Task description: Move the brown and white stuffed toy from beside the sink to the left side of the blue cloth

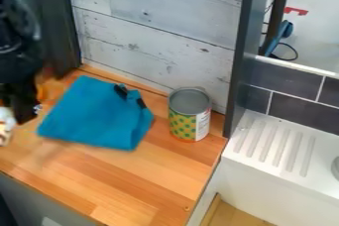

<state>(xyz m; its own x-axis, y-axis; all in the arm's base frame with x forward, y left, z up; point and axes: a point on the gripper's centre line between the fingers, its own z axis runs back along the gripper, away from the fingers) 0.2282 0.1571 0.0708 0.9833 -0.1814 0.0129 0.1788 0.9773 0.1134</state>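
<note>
The black gripper (24,102) hangs at the left edge of the view, low over the wooden counter and left of a folded blue cloth (96,113). Two small black pieces show at the cloth's upper right side. A can (190,115) with a grey top and a yellow-green patterned label stands upright to the right of the cloth, near the back wall. Beside the gripper, a white object (6,123) is partly cut off by the left edge. Whether the gripper touches it, I cannot tell.
A whitewashed plank wall (159,27) rises behind the wooden counter (126,180). A dark upright post (244,46) stands behind and right of the can. At the right is a white sink unit with a ridged drainboard (278,145), below dark tiles.
</note>
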